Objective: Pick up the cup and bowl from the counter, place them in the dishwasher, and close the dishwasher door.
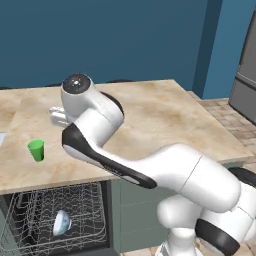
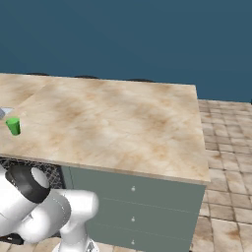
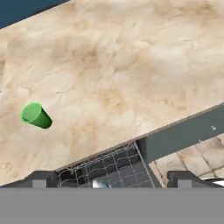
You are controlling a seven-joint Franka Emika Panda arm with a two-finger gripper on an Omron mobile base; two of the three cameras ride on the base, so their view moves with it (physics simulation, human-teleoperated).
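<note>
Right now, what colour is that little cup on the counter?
Bright green. The cup shows best in the hand view, standing on the beige marbled counter.

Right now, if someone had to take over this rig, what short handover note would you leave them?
Tool: open and empty, raised over the counter's front edge above the dishwasher.
Cup: upright on the counter, near its front left, untouched.
Bowl: already in the dishwasher's wire rack, lying tilted.
Dishwasher: open, rack visible beneath the counter edge.
Done: bowl loaded.
Left: grasp the cup, put it in the rack, then close the dishwasher door.
</note>
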